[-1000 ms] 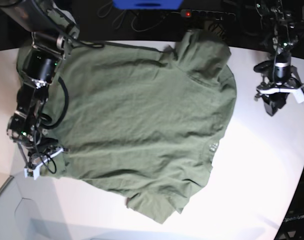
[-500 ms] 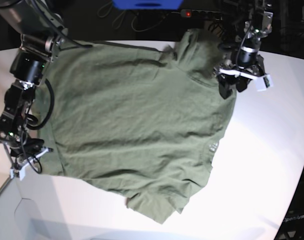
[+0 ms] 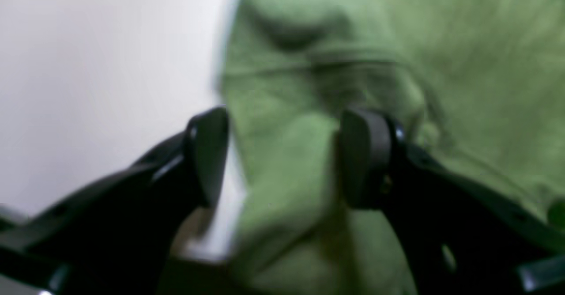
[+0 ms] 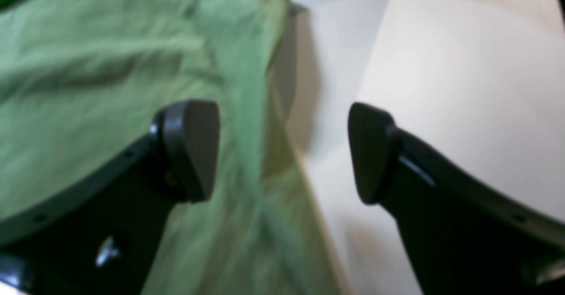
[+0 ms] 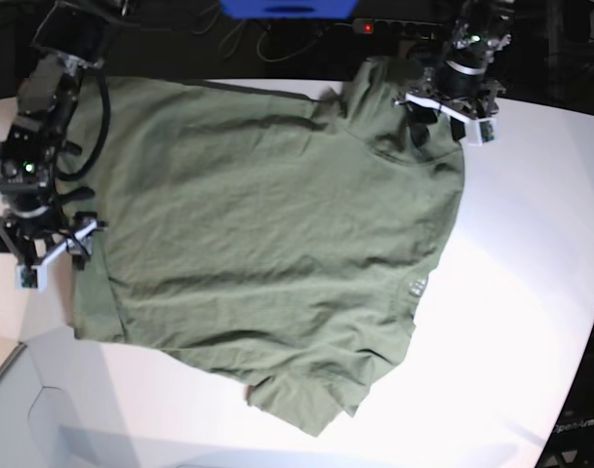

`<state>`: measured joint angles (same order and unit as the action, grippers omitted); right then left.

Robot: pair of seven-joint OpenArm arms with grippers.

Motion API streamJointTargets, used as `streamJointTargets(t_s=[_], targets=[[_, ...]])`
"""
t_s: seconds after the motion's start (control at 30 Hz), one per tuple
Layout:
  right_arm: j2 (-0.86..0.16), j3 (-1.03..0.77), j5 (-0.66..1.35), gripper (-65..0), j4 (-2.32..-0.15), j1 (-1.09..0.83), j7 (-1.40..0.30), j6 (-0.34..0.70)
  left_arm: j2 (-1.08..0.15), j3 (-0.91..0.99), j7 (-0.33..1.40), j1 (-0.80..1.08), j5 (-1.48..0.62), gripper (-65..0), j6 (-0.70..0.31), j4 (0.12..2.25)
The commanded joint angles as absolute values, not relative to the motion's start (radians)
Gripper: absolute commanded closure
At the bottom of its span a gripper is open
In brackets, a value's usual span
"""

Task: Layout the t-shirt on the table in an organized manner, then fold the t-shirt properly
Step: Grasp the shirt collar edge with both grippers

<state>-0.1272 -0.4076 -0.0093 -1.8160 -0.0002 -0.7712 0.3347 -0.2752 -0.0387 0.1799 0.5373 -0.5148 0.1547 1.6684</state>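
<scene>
the t-shirt [image 5: 267, 253], olive green, lies spread over the middle of the table [image 5: 511, 312], mostly flat with shallow wrinkles across the body. one sleeve pokes up toward the far edge of the table, bunched and slightly raised, and the other sleeve trails toward the near edge as a loose, folded-over flap. a small pale label shows on the cloth near the side facing the bare white stretch of tabletop. in the base view the left gripper [image 5: 445, 115] sits over the far sleeve at the top of the picture, and its wrist view shows the left gripper [image 3: 282, 158] with its jaws spread apart, one finger over the white table and the other over green cloth, a raised fold of the t-shirt [image 3: 397, 65] lying between them without being pinched. the right gripper [image 5: 45, 252] hangs at the opposite side of the shirt, just by the hem edge; from its own camera the right gripper [image 4: 282, 151] stands wide, one finger above the t-shirt [image 4: 88, 65] and the other above the table [image 4: 441, 65], the cloth's edge running through the gap with a shadow beside it. neither pincer is holding anything. both wrist views are blurred, so whether the fingers touch the fabric cannot be told. dark cables and a blue object lie beyond the far edge of the table.
</scene>
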Motion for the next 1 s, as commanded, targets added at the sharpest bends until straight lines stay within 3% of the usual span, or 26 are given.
streamJointTargets(t_s=[0.0,0.1,0.33,0.47,0.67,0.97], targets=[[-0.131,-0.410,-0.002,-45.9,-1.871,-0.016,-0.746,0.332,-0.285,-0.053,0.197,0.536,-0.509,-38.8,0.154,1.662],[-0.110,-0.410,-0.002,-45.9,-1.942,-0.127,-0.746,0.332,-0.278,-0.085,0.194,0.536,-0.469,-34.4,0.154,1.643],[-0.087,-0.407,-0.002,-45.8,-1.952,-0.348,-0.746,0.334,-0.277,-0.082,0.196,0.507,-0.466,0.0,0.154,1.647],[-0.081,-0.407,-0.002,-45.2,-1.948,-0.414,-0.748,0.354,-0.280,-0.079,0.194,0.501,-0.464,-0.5,0.154,1.682],[-0.082,-0.406,-0.005,-36.5,-1.945,-0.441,-0.868,0.608,-0.288,-0.079,0.196,0.503,-0.463,-0.2,0.160,1.799],[-0.085,-0.406,-0.005,-40.5,-1.768,-0.423,-0.872,0.610,-0.295,-0.028,0.196,0.510,-0.466,-0.2,0.162,1.914]])
